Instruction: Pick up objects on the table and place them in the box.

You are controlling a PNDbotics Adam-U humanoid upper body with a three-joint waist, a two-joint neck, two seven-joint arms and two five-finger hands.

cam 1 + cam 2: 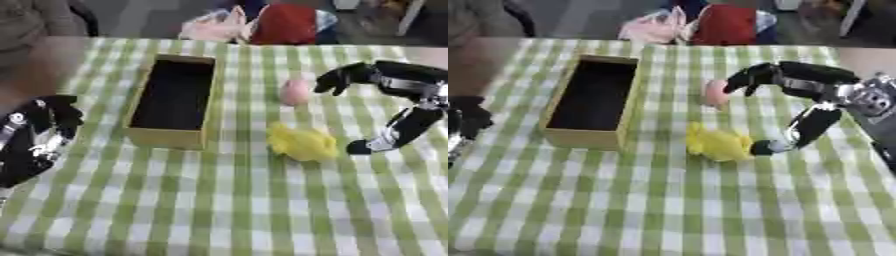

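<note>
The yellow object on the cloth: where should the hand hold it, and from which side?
Likely across the lumpy middle of the yellow object, from above on its right. It lies low and soft-looking on the tablecloth, and the open right hand is already spread beside it.

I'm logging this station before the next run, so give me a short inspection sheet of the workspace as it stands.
Surface: green-and-white checked tablecloth.
Job's things: open box, nothing visible inside; pink object and yellow object on the cloth to its right.
Clutter: nothing seen.
Hands: right hand open, spread beside both objects; left hand idle at the left edge, fingers unclear.
Cables: nothing seen.
Surroundings: red and pink items beyond the far edge.
</note>
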